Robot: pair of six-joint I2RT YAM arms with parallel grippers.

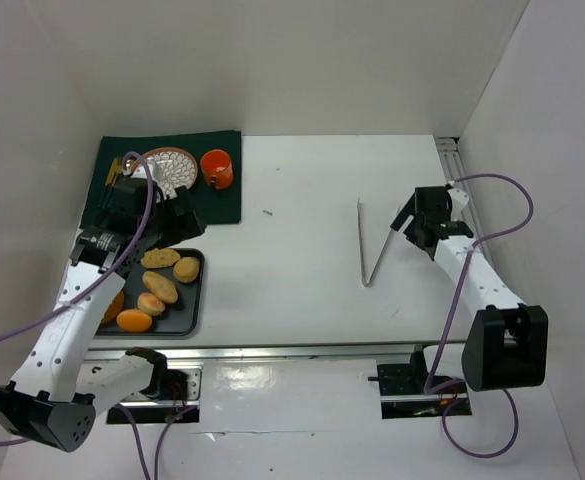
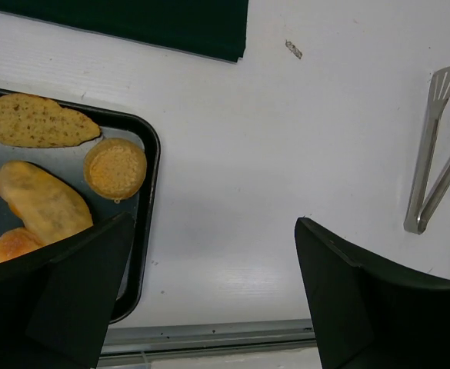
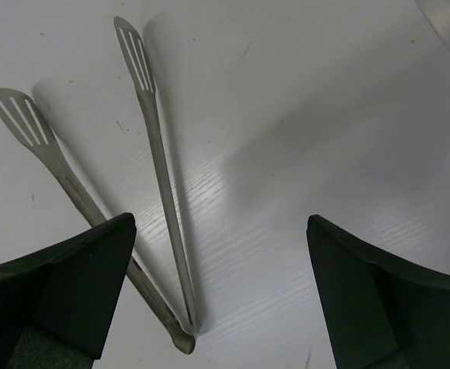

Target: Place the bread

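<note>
Several golden-tan bread rolls lie on a black tray (image 1: 196,300) at the left: a flat oval one (image 1: 160,258), a round one (image 1: 187,268), a long one (image 1: 160,286) and two orange-toned ones nearer the front. The left wrist view shows the flat roll (image 2: 36,121), the round roll (image 2: 115,167) and the long roll (image 2: 44,201). My left gripper (image 1: 190,228) (image 2: 213,231) hangs open above the tray's far right corner and holds nothing. My right gripper (image 1: 407,225) (image 3: 221,227) is open over the table at the right, empty, just above the metal tongs (image 3: 159,177).
A dark green mat (image 1: 222,205) at the back left carries a patterned white plate (image 1: 169,165) and an orange mug (image 1: 217,168). The tongs (image 1: 372,245) lie spread on the white table right of centre. A metal rail (image 1: 302,350) runs along the near edge. White walls enclose the table.
</note>
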